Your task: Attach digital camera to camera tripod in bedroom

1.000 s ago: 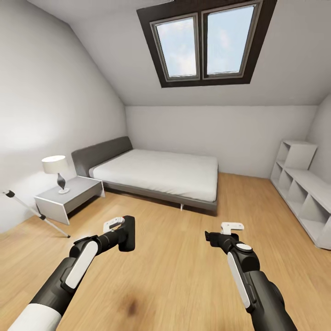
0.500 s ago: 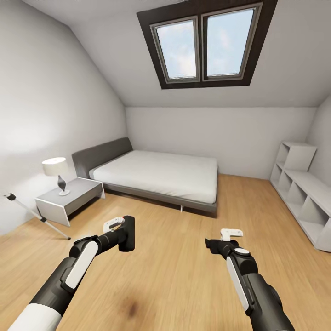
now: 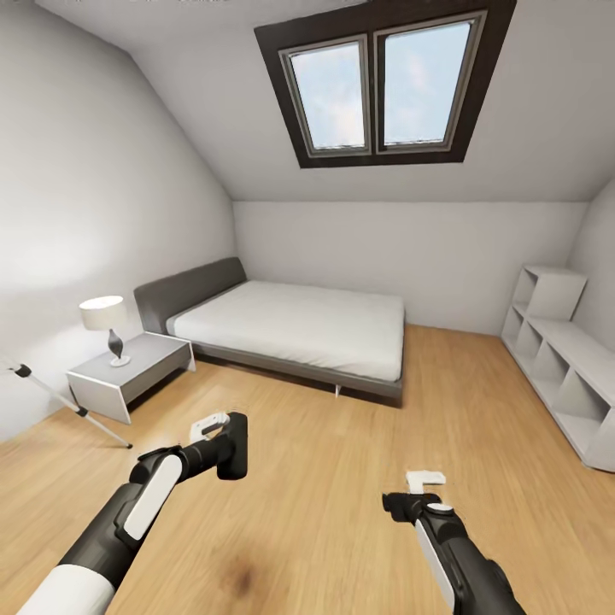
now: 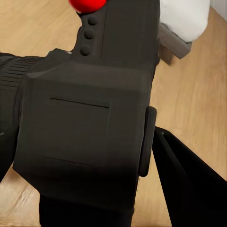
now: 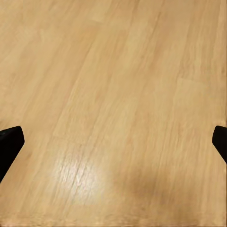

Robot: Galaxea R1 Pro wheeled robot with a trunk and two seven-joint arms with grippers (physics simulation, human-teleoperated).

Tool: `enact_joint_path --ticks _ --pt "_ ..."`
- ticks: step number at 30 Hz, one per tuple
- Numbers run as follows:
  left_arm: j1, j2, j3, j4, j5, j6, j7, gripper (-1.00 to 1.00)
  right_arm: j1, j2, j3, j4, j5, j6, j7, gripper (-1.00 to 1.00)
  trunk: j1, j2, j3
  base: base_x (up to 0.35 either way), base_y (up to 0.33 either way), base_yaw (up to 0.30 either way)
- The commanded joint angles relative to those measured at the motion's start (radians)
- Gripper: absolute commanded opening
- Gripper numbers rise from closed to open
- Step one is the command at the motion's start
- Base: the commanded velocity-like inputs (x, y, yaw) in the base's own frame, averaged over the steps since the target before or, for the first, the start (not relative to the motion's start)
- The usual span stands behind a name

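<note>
Left gripper is clamping the digital camera above the floor. Right gripper is hanging wide open, empty. Camera tripod is leaning beside the nightstand.

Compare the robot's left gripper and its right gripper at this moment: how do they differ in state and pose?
The left gripper is shut on the digital camera, whose black body sits between its fingers; the right gripper is open and holds nothing, with only wood floor ahead of it. In the head view, the left gripper sits higher and further forward than the right gripper. Both hang above the floor.
</note>
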Motion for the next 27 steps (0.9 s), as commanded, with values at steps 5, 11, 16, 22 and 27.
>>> enact_joint_path --ticks 5,11,16,22,27 --pt "-0.001 0.005 -0.003 0.122 0.009 -0.049 0.009 -1.00 -0.001 -0.040 0.001 0.298 0.040 -0.102 -0.004 1.00 -0.019 0.035 0.015 0.000 0.000 0.000" --pt "-0.001 0.027 -0.004 0.281 0.015 -0.068 0.016 -1.00 -0.001 -0.056 0.000 0.491 0.049 -0.192 -0.012 1.00 -0.042 0.077 0.034 0.000 0.000 0.000" --pt "-0.001 0.045 -0.004 0.566 0.012 -0.077 0.010 -1.00 -0.001 -0.070 -0.001 0.625 0.048 -0.215 -0.015 1.00 -0.054 0.098 0.043 0.000 0.000 0.000" --pt "0.002 0.033 -0.005 0.939 -0.003 -0.162 0.007 -1.00 0.000 -0.095 -0.002 0.827 0.050 -0.279 -0.017 1.00 -0.054 0.098 0.043 0.000 0.000 0.000" --pt "0.022 0.019 -0.005 1.039 -0.028 -0.323 0.004 -1.00 0.003 -0.103 -0.002 0.922 0.048 -0.406 -0.018 1.00 -0.054 0.098 0.043 0.000 0.000 0.000"
